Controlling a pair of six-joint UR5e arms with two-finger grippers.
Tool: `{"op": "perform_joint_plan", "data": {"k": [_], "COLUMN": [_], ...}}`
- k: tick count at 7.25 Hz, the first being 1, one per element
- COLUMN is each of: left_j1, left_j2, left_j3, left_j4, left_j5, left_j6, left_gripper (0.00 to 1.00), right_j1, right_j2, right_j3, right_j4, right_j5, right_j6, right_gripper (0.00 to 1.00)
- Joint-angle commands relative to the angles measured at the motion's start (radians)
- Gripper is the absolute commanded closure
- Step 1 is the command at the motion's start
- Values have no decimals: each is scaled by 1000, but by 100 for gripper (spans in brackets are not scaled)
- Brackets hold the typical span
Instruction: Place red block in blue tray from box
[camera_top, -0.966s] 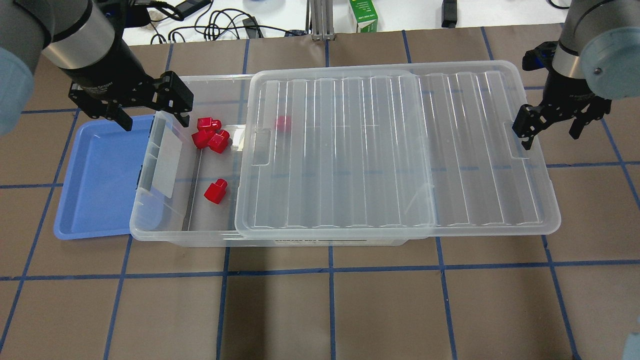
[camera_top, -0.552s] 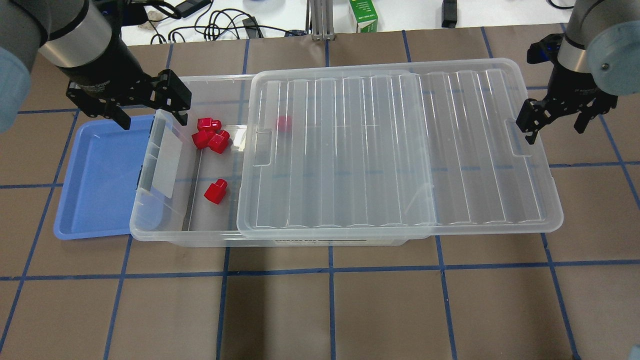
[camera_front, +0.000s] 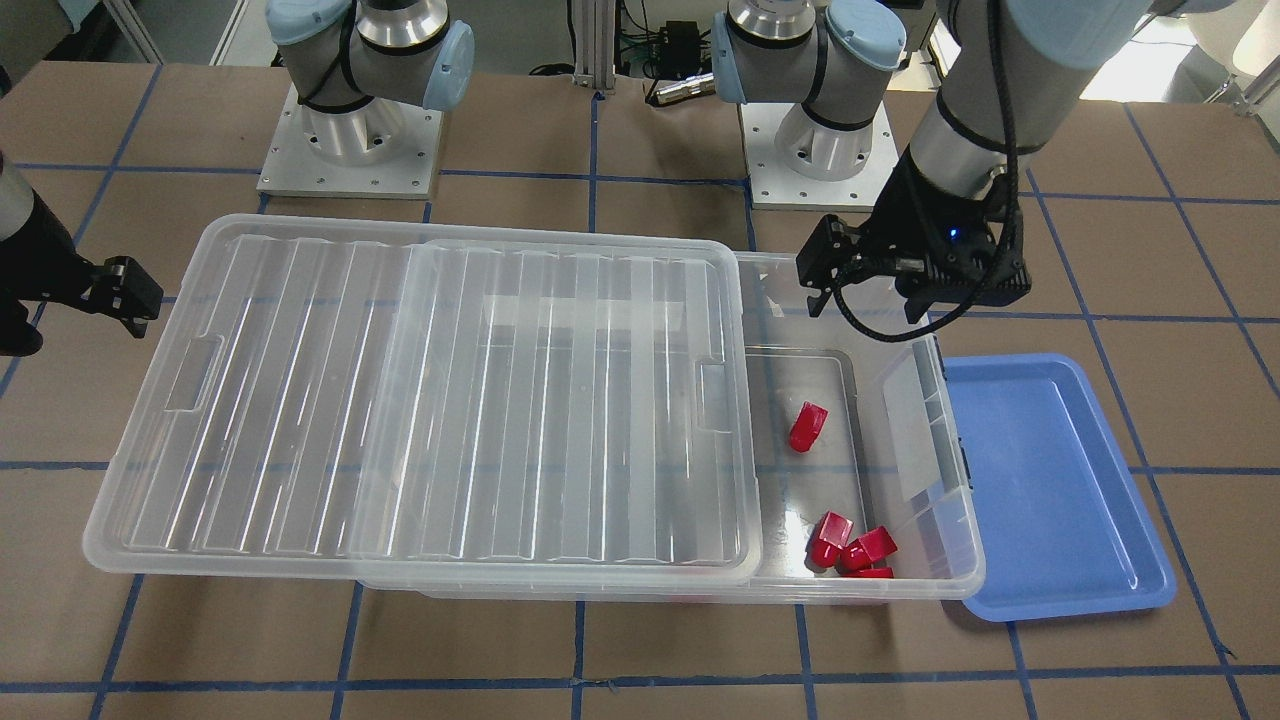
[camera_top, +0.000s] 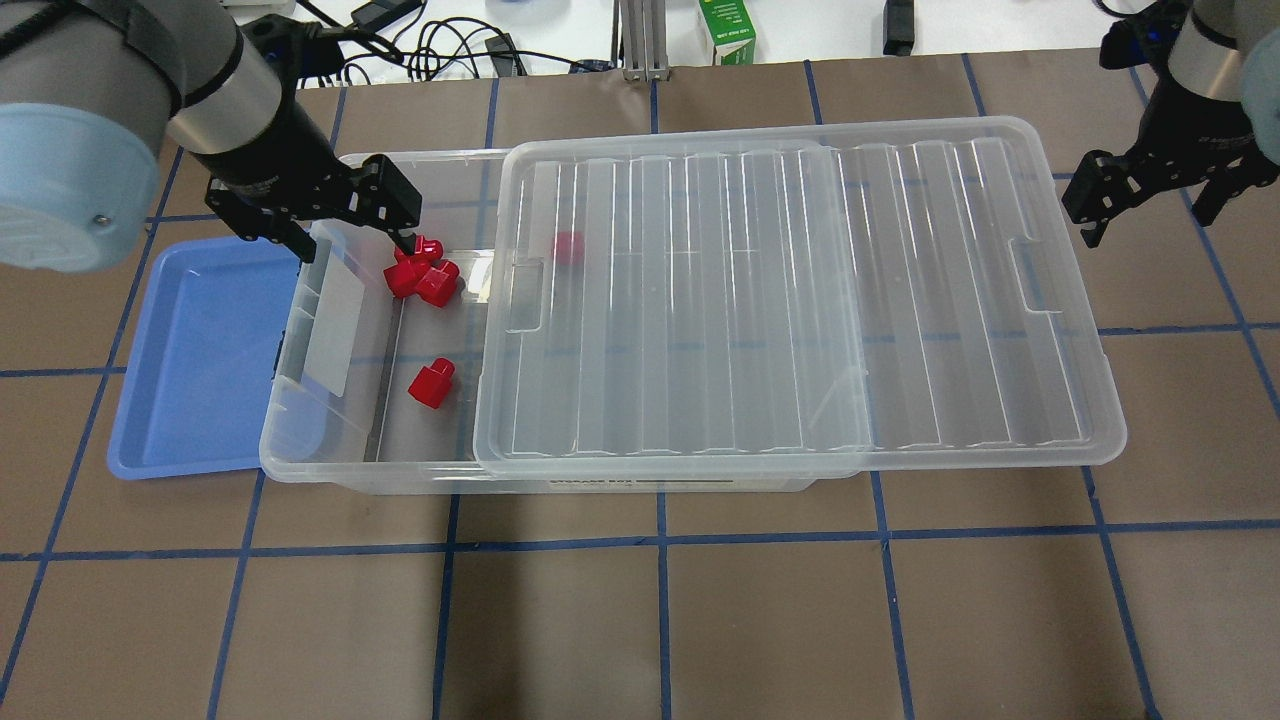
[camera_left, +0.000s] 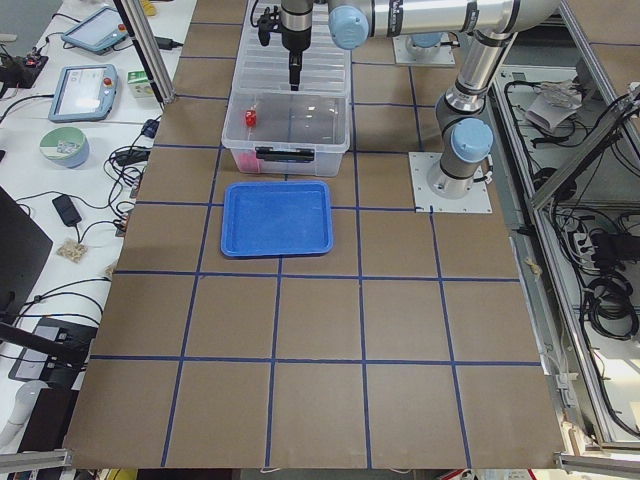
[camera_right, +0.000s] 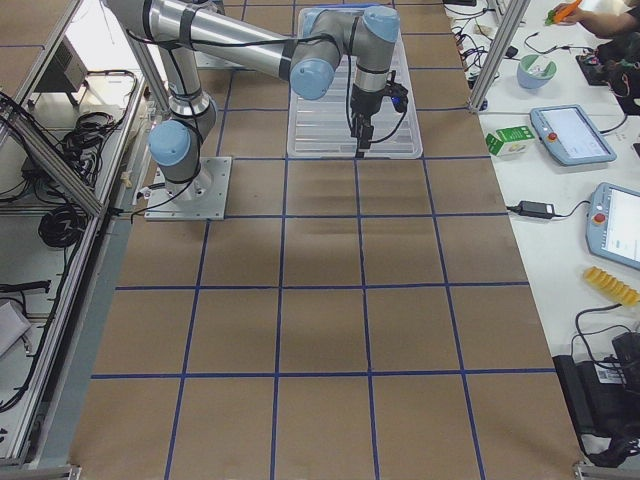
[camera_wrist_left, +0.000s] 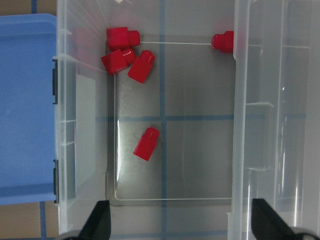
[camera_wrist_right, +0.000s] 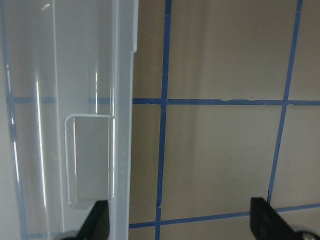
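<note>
Several red blocks lie in the uncovered left end of the box (camera_top: 330, 468): a cluster (camera_top: 420, 272) at the back, one alone (camera_top: 431, 382), and one (camera_top: 568, 247) under the lid (camera_top: 780, 290). The left wrist view shows the cluster (camera_wrist_left: 125, 55) and the lone block (camera_wrist_left: 146, 143). The blue tray (camera_top: 200, 350) lies left of the box, partly under its rim, with nothing in it. My left gripper (camera_top: 352, 235) is open and empty high above the box's open left end, both fingers well above the blocks. My right gripper (camera_top: 1155, 215) is open and empty, off the lid's right end.
The lid covers most of the box and overhangs its right end. Cables and a green carton (camera_top: 727, 30) lie on the white bench behind the table. The box's left wall and handle (camera_top: 325, 310) stand between the blocks and the tray.
My left gripper has come down a little, staying over the box's open end. My right gripper has risen, staying off the lid's right end.
</note>
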Motion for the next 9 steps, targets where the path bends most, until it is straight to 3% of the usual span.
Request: {"op": "perform_joint_plan", "data": {"k": [1,3,4,9], "left_j1": [1,2,2,19], "left_j2": [-22,-34,-50,-162], "left_j3": [-138,-192,-233,-283], "left_j4": [157,187,196,260], "left_j5": [8,9,7,9], "left_j6": [89,87,70,10], "left_gripper": [0,0,0,2], "right_j1": [2,46,59,65], "right_j2": [-3,-6,0,7], "right_j3": [-46,-129,-150,-151], "right_j4": [2,31,87,90], "right_j5": [58,156,152,158], "right_j6": [170,290,290,290], "right_gripper": [0,0,0,0]}}
